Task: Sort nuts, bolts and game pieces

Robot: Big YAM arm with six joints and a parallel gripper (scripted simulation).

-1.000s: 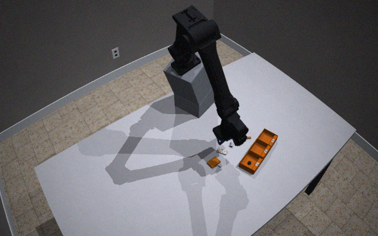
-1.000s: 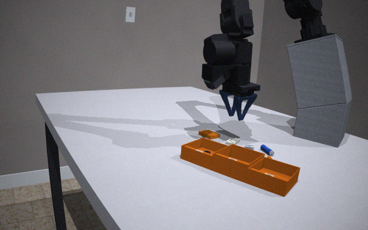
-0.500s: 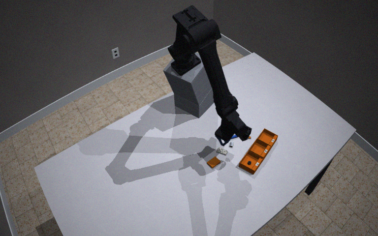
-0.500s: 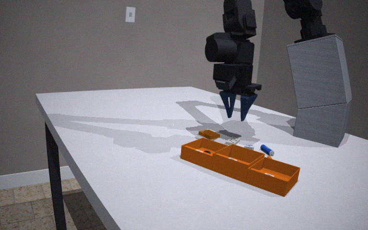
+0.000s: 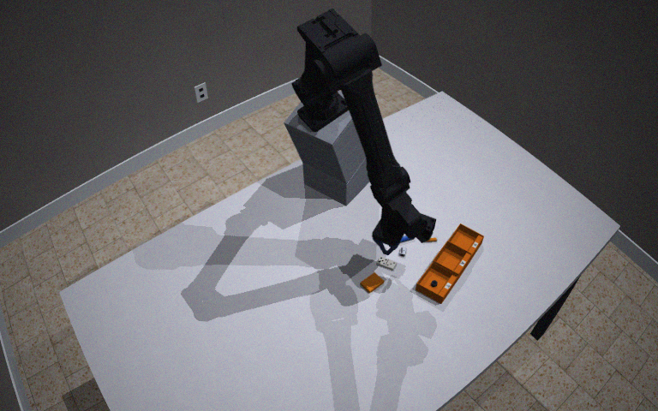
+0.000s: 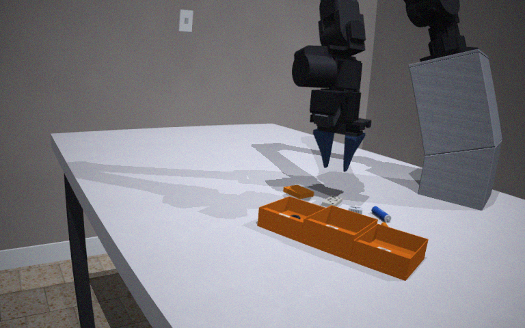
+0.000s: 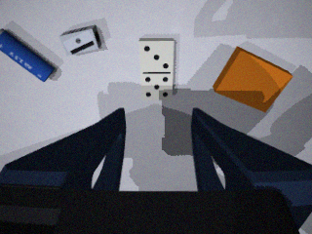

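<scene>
Although the three white labels inside the long orange three-compartment bin point(image 6: 340, 236) can be seen, their letters are too small to be read, so the T and X compartments cannot be told apart. A small dark ring-like piece point(image 5: 433, 283) is seen in one end compartment; its kind cannot be made out. The black arm's hand point(image 6: 335, 167), with dark blue fingers, is held well above the white table point(image 6: 173, 216), part-way parted with nothing gripped between the fingers. Just below and ahead of it, the white domino with black pips point(image 7: 156, 66) lies flat on the table. Beside the domino a small silver-white block point(image 7: 82, 39) and a blue cylinder point(image 7: 26, 57) are found on one side, and a flat orange block point(image 7: 253, 78) on the other. A small orange piece point(image 5: 431, 239) is partly hidden behind the wrist in the top view.
</scene>
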